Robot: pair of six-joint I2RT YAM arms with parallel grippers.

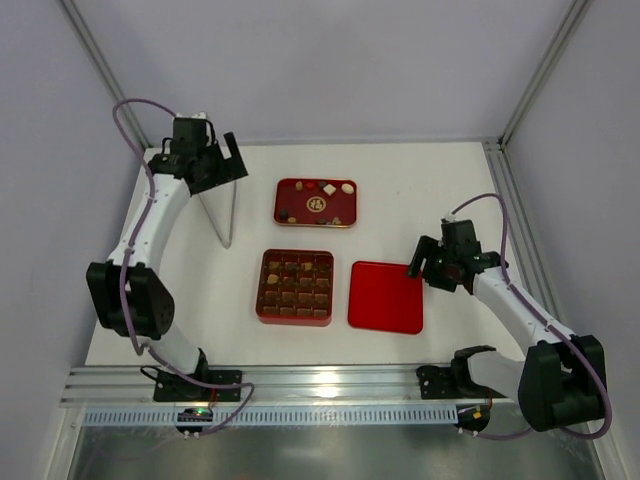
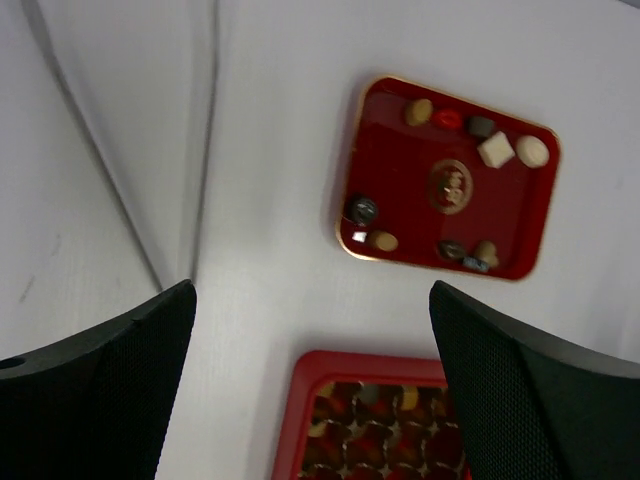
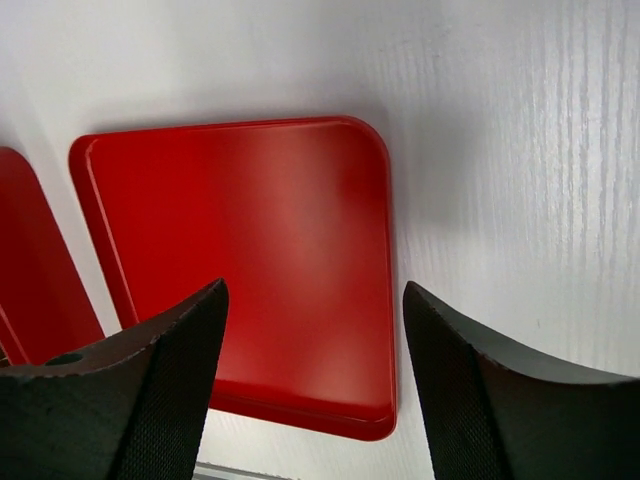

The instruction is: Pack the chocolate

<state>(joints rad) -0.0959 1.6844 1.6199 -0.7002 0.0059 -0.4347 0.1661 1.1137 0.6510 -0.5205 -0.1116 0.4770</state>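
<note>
- Two hands, fingers spread, nothing held: left hand (image 2: 312, 300) raised over the far-left counter (image 1: 450, 190); right hand (image 3: 315, 300) just above the lid (image 3: 250, 250), near its far right corner.
- Chocolate (image 2: 496, 149): roughly ten small pieces in tan, dark brown, white and one red, lying along the edges of a gold-rimmed red tray (image 2: 395, 170).
- Tray centre carries a gold emblem, too small to read.
- Red box (image 1: 295, 320) with brown grid compartments sits nearer than the tray, with the lid just beside it on the right.

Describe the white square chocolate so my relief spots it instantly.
Find the gold-rimmed red tray beyond the gridded box. A row of pieces lines its far edge. The white chocolate is the only sharp-cornered block, beside a rounded cream piece.
</note>
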